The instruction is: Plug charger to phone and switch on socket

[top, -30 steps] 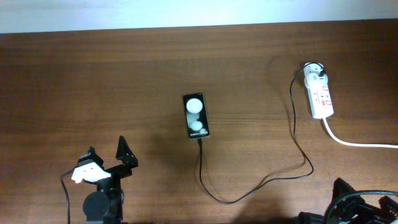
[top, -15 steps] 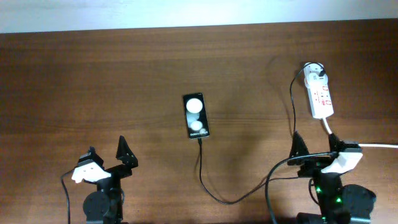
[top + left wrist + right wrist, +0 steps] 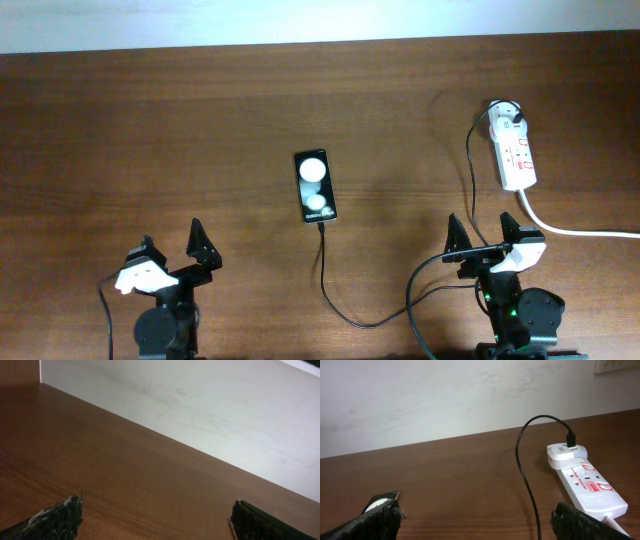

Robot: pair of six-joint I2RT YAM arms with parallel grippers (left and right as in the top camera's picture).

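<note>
The black phone (image 3: 315, 187) lies flat mid-table, white patches up. The thin black charger cable (image 3: 327, 285) meets the phone's near end, loops along the front of the table and runs up to a white adapter on the socket (image 3: 517, 156). My right gripper (image 3: 480, 232) is open and empty, with the cable (image 3: 520, 465) passing well below its fingers (image 3: 476, 520). The socket (image 3: 585, 485) lies ahead to its right. A corner of the phone (image 3: 380, 501) shows behind its left finger. My left gripper (image 3: 172, 240) is open and empty at the front left, over bare wood (image 3: 157, 522).
The socket's thick white cord (image 3: 575, 231) runs off the right edge of the table. A white wall (image 3: 445, 395) stands behind the table's far edge.
My right arm has come in from the bottom right corner and moved left, now high above the cable. The cable's front loop has not shifted. The left arm and phone have not moved.
</note>
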